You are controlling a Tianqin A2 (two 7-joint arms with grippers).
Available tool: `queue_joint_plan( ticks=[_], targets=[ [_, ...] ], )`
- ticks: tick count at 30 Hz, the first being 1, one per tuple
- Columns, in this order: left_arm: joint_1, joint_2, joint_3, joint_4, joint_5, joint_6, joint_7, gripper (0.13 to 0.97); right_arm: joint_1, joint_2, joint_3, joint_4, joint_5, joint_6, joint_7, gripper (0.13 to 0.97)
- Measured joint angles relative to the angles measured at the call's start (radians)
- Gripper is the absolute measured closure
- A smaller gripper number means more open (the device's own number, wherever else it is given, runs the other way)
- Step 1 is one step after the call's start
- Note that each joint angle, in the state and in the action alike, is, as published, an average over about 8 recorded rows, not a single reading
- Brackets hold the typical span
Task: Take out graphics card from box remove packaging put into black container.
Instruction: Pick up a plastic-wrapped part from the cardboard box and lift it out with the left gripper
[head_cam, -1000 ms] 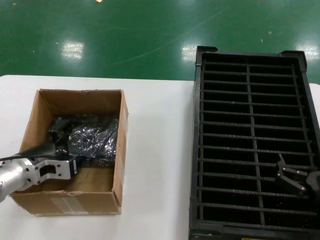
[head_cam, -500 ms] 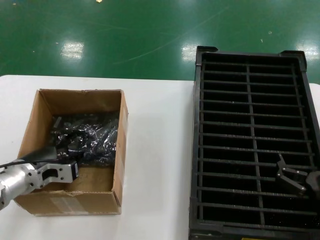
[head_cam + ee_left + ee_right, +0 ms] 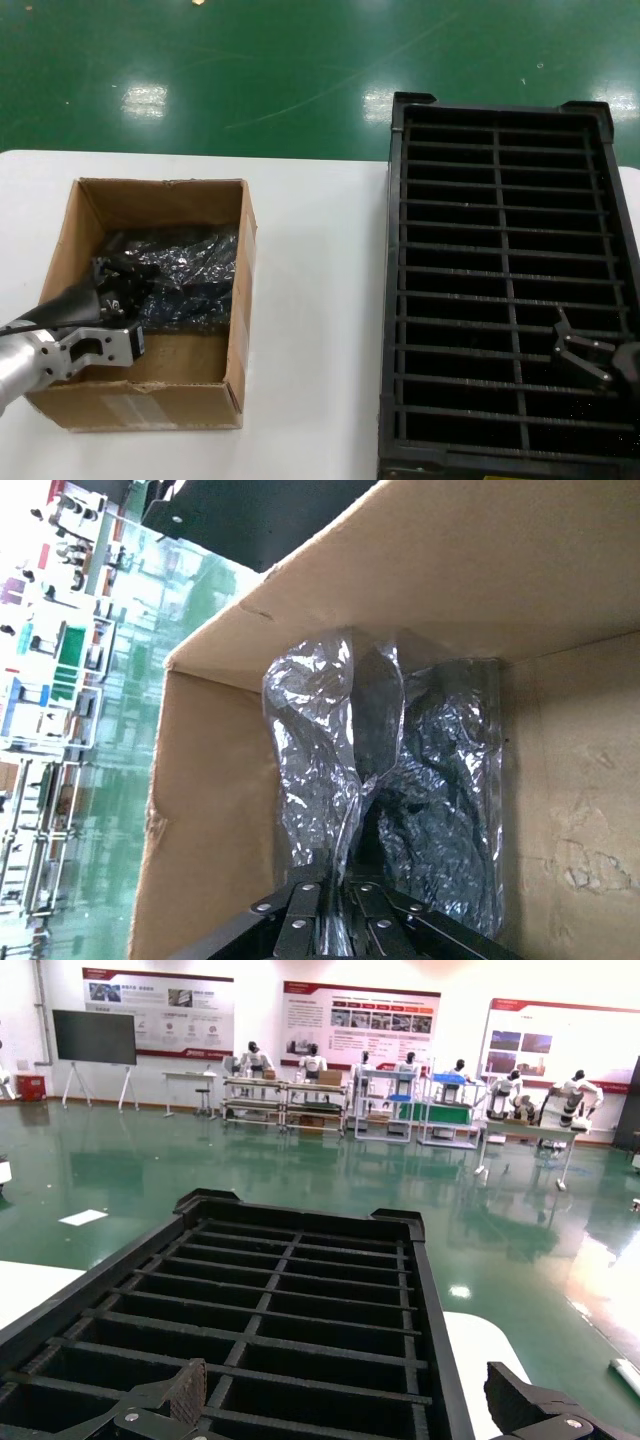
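One cardboard box (image 3: pixel 150 395) sits on the worktop (image 3: pixel 315 300), holding one crinkled bag of packaging (image 3: pixel 185 275) just ahead of the left pincer (image 3: pixel 110 290). One black container (image 3: pixel 505 290) lies beneath the right pincer (image 3: pixel 580 355). Two pincers show.

White table (image 3: pixel 310 300) under everything, glossy green floor (image 3: pixel 250 70) beyond it with light glare spots. Far side of the room: white wall with red-topped posters (image 3: pixel 360 1022), dark display screen on a stand (image 3: pixel 93 1038), workbenches with shelving (image 3: pixel 330 1095), a white bench at right (image 3: pixel 530 1132).
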Motion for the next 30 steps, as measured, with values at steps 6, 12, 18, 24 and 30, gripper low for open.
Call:
queue_joint_plan(
  ticks=[6,12,18,24,30],
  targets=[
    [0.025,-0.018,-0.004,-0.039,0.006,-0.008,-0.022,0.917,0.000,0.000,0.000,0.000,0.000,0.000,0.000,0.129],
    [0.036,-0.016,-0.017,-0.036,-0.010,-0.012,-0.002,0.954,0.000,0.000,0.000,0.000,0.000,0.000,0.000,0.129],
    [0.041,-0.010,-0.040,-0.033,-0.035,-0.015,0.032,0.956,0.000,0.000,0.000,0.000,0.000,0.000,0.000,0.129],
    [0.057,-0.025,-0.054,-0.082,-0.036,-0.024,0.011,0.957,0.000,0.000,0.000,0.000,0.000,0.000,0.000,0.129],
    [0.083,-0.051,-0.067,-0.175,-0.016,-0.053,-0.041,0.957,0.000,0.000,0.000,0.000,0.000,0.000,0.000,0.129]
  ],
)
